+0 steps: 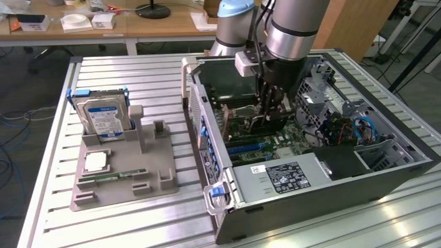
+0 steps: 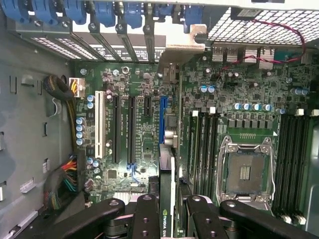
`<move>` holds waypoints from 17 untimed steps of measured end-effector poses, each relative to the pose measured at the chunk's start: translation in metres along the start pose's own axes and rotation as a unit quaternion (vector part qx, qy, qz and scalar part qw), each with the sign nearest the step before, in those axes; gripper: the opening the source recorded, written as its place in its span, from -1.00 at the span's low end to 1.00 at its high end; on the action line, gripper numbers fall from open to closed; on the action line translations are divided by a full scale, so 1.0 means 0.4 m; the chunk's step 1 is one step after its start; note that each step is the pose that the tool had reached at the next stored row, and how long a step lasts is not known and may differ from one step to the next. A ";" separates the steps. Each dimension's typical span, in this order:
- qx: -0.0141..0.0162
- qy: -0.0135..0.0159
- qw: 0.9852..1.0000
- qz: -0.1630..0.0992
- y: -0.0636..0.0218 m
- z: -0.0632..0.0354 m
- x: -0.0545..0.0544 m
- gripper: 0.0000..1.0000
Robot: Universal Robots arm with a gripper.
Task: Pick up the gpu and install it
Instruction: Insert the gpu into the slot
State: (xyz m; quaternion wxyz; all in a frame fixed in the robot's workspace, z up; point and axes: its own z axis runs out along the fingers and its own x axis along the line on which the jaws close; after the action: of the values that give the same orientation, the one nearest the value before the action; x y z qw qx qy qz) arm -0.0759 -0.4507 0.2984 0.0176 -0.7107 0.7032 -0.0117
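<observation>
At the near end of the open computer case (image 1: pixel 324 201), in the exterior view, lies the power supply (image 1: pixel 276 178). At nine o'clock from it, on the slatted table (image 1: pixel 138 222), a grey fixture tray (image 1: pixel 124 191) carries a processor (image 1: pixel 95 163) and, further back, an upright hard drive (image 1: pixel 103 116). Deeper in the case the gripper (image 2: pixel 169 214) reaches down over the motherboard (image 2: pixel 249 99) — its fingers (image 2: pixel 144 219) pinch the gpu (image 2: pixel 168 184) edge-on. The card runs alongside the blue slot (image 2: pixel 162 119), its pale bracket (image 2: pixel 179 50) toward the case's rear openings; I cannot tell whether it is seated. Beyond, at twelve o'clock, stands a wooden desk (image 1: pixel 165 26).
</observation>
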 end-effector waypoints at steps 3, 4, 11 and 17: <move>0.000 0.001 1.000 0.000 0.002 0.002 0.002 -0.48; 0.000 0.001 1.000 0.000 0.003 0.004 0.004 -0.48; 0.000 0.002 1.000 -0.001 0.006 0.015 0.008 -0.48; 0.000 0.003 1.000 -0.001 0.007 0.024 0.009 -0.48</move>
State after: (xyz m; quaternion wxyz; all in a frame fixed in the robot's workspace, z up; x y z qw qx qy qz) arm -0.0784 -0.4543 0.2885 0.0156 -0.7113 0.7025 -0.0136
